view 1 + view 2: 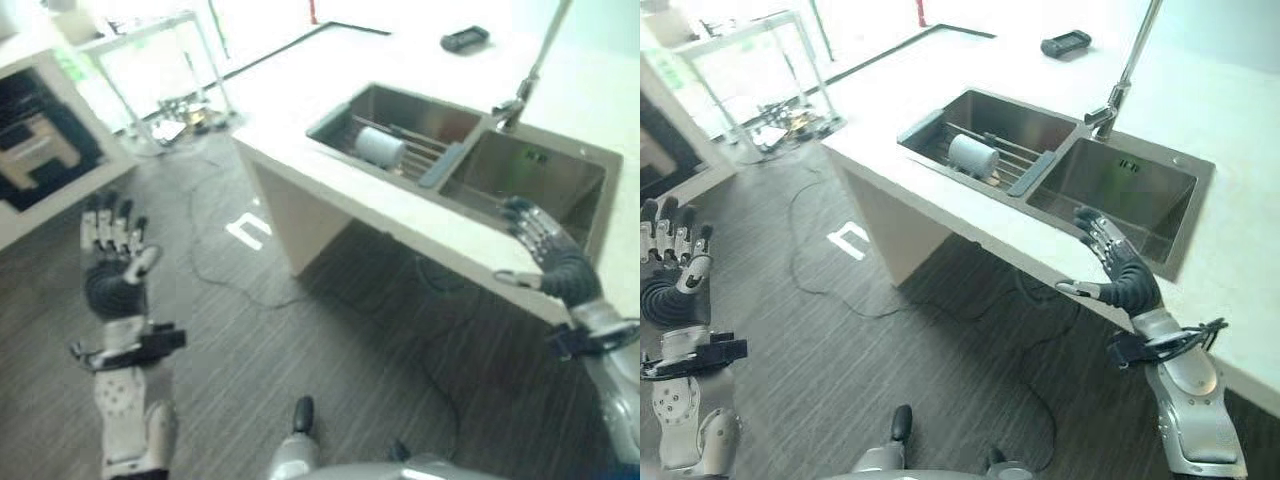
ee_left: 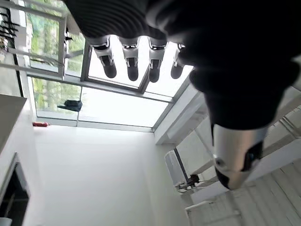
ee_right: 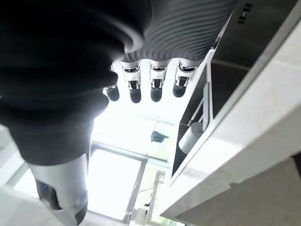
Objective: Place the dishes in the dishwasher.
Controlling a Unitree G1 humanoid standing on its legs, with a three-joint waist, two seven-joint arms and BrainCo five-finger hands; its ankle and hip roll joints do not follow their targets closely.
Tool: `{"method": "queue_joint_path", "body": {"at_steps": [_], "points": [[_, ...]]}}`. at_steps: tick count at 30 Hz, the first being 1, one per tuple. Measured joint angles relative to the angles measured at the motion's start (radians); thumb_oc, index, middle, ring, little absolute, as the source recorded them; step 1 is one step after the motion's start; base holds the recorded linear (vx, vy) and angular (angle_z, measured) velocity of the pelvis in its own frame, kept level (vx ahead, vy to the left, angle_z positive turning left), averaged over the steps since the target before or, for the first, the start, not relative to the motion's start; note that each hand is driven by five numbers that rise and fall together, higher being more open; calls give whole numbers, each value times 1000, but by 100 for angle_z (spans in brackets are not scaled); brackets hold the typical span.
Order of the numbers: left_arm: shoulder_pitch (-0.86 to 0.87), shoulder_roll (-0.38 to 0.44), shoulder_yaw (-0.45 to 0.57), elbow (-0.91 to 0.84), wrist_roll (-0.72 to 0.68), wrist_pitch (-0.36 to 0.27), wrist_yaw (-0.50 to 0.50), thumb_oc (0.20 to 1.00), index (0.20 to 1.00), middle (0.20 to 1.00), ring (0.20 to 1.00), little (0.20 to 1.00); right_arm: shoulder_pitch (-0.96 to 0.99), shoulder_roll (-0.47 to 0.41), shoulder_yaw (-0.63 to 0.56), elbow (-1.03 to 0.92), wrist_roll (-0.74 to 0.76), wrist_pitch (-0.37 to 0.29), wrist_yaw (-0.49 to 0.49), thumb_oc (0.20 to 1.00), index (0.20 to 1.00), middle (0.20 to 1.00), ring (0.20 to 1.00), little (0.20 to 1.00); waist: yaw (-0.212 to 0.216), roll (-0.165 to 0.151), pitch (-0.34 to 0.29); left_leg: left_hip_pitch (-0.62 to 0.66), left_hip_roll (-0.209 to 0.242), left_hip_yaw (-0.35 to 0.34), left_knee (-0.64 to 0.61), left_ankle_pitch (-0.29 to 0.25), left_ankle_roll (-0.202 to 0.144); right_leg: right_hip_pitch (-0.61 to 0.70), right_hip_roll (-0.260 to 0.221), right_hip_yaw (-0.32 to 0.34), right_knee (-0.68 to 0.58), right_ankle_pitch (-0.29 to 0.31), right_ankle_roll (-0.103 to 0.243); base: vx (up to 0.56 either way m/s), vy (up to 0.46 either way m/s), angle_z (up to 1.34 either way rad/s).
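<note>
Right eye view: white cup (image 1: 973, 155) lies on sink (image 1: 990, 110) rack.

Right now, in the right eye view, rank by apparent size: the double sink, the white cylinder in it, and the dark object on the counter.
1. Double sink, clearly largest.
2. White cylinder.
3. Dark object, about as wide but less tall.

Sink (image 1: 1185, 215) right basin's floor in view; faucet (image 1: 1130, 70) top cut off
</note>
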Motion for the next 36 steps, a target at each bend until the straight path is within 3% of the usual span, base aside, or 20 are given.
{"method": "queue_joint_path", "body": {"at_steps": [1, 2, 3, 5, 7, 9, 11, 12, 13, 15, 22, 25, 28, 29, 30, 31, 32, 33, 34, 36], "points": [[-66, 14, -18, 0, 0, -4, 5, 1000, 1000, 1000, 1000, 1000, -2, 6, 2, -30, 0, -1, -1, 1000, 1000, 1000, 1000, 1000, -17, -17, 8, 8, -37, 53, 0, 40, 44, 2, -46, -53, 0, 15, 28, 118, 648, -63], [-111, 49, -69, -2, 1, 1, 10, 1000, 1000, 1000, 1000, 1000, 18, 45, -8, -61, 1, 0, -3, 1000, 1000, 1000, 1000, 1000, -49, -28, 10, 29, -90, 60, 2, 36, 76, -1, -88, -105, 39, 33, 54, 120, 598, -29], [-126, 53, -101, -14, 1, 9, 5, 1000, 1000, 1000, 1000, 1000, 83, 88, -48, -129, 18, -1, -12, 1000, 1000, 1000, 1000, 1000, -61, -13, 21, 53, -113, 62, 6, 33, 107, -21, -108, -112, 125, 32, 61, 112, 556, -2], [-103, 61, -104, -30, 1, 10, -16, 1000, 1000, 1000, 1000, 1000, 144, 115, -67, -141, 17, -10, -18, 1000, 1000, 1000, 1000, 1000, -81, -4, 19, 90, -136, 71, 7, 7, 147, -111, -129, -105, 295, -14, 88, 80, 337, -13], [-99, 69, -95, -30, 1, 14, -15, 1000, 1000, 1000, 1000, 1000, 140, 115, -58, -124, 17, -11, -25, 1000, 1000, 1000, 1000, 1000, -76, -16, 17, 95, -150, 113, 7, -8, 166, -201, -125, -123, 348, -6, 100, 62, 278, -47], [-43, 89, -61, -39, 1, 26, 15, 1000, 1000, 1000, 1000, 1000, 28, 114, 27, -68, 16, -8, -19, 1000, 1000, 1000, 1000, 1000, -22, -26, 16, 127, -138, 254, 8, -27, 145, -293, -122, -320, 345, 140, 72, 4, 196, -147], [3, 94, -46, -58, 4, 30, 43, 1000, 1000, 1000, 1000, 1000, -51, 111, 79, -43, 16, -8, -11, 1000, 1000, 1000, 1000, 1000, -4, -36, 12, 140, -126, 341, 8, -54, 142, -292, -102, -471, 282, 191, 71, 63, 105, -165], [-4, 77, -44, -52, 1, 55, 64, 1000, 1000, 1000, 1000, 1000, -83, 108, 108, -22, 16, -5, -14, 1000, 1000, 1000, 1000, 1000, 13, -48, 5, 148, -116, 366, 9, -70, 137, -281, -50, -468, 256, 129, 73, 114, -36, -116], [-18, 72, -61, -50, 1, 67, 72, 1000, 1000, 1000, 1000, 1000, -83, 108, 111, -6, 16, -3, -21, 1000, 1000, 1000, 1000, 1000, 7, -56, -5, 149, -113, 373, 9, -84, 117, -260, -3, -469, 245, 87, 46, 154, -90, -77], [-21, 65, -103, -48, 3, 82, 85, 1000, 1000, 1000, 1000, 1000, -92, 105, 137, 19, 15, -3, -33, 1000, 1000, 1000, 1000, 1000, 15, -83, -33, 148, -116, 389, 9, -90, 114, -228, 30, -488, 171, 43, -19, 155, -118, -22], [9, 10, -136, -48, -4, 131, 26, 1000, 1000, 1000, 1000, 1000, -24, 67, 109, 23, 14, -6, -63, 1000, 1000, 1000, 1000, 1000, 19, 16, -76, 171, -88, 357, 9, -90, 110, -130, 94, -487, 27, 71, -51, 194, -175, 8], [13, 12, -135, -48, -43, 143, 25, 1000, 1000, 1000, 1000, 1000, -33, 67, 126, 30, -6, -6, -73, 1000, 1000, 1000, 1000, 1000, 25, 17, -74, 181, -70, 353, 59, -111, 79, -96, 105, -477, 1, 62, -65, 139, -180, -18], [16, 10, -125, -48, -86, 151, 22, 1000, 1000, 1000, 1000, 1000, -38, 65, 119, 35, -24, -7, -77, 1000, 1000, 1000, 1000, 1000, 32, -35, -62, 32, -59, 307, 406, -112, 33, -98, 60, -438, 31, 27, -109, 76, -184, -31], [16, 3, -121, -48, -86, 151, 18, 1000, 1000, 1000, 1000, 1000, -52, 64, 108, 35, -25, -9, -83, 1000, 1000, 1000, 1000, 1000, 32, -43, -53, -98, -33, 262, 657, -61, -44, -103, 48, -430, 51, 26, -117, 100, -61, -41], [18, -2, -122, -48, -86, 151, 15, 1000, 1000, 1000, 1000, 1000, -60, 65, 97, 39, -25, -10, -89, 1000, 1000, 1000, 1000, 1000, 31, -41, -49, -203, -12, 210, 816, -26, -74, -106, 52, -414, 64, 25, -154, 136, 77, -41], [18, -2, -121, -48, -86, 150, 11, 1000, 1000, 1000, 1000, 1000, -72, 66, 98, 45, -27, -10, -90, 1000, 1000, 1000, 1000, 1000, 31, -42, -46, -242, -8, 190, 824, -38, -61, -111, 52, -399, 60, 28, -154, 161, 178, -52], [18, -2, -119, -45, -86, 146, 11, 1000, 1000, 1000, 1000, 1000, -103, 68, 108, 59, -33, -10, -90, 1000, 1000, 1000, 1000, 1000, 28, -41, -33, -222, 19, 192, 691, -68, -36, -110, 57, -376, 48, 39, -137, 300, 349, -67], [20, -1, -113, -44, -86, 140, 12, 1000, 1000, 1000, 1000, 1000, -138, 68, 124, 87, -37, -10, -90, 1000, 1000, 1000, 1000, 1000, 29, -24, -33, -159, 56, 193, 455, -73, -31, -107, 82, -353, 42, 46, -131, 293, 302, -80], [26, -2, -109, -41, -86, 120, 9, 1000, 1000, 1000, 1000, 1000, -129, 67, 120, 102, -44, -10, -83, 1000, 1000, 1000, 1000, 1000, 22, 17, -30, -23, 90, 143, 35, -55, -56, -75, 126, -327, 12, 33, -111, 372, 357, -68], [36, -4, -98, -38, -88, 112, 11, 1000, 1000, 1000, 1000, 1000, -99, 66, 100, 102, -44, -9, -74, 1000, 1000, 1000, 1000, 1000, 15, 37, -19, -5, 93, 113, -3, -34, -61, -53, 136, -302, -1, 42, -127, 225, 240, -44]]}}
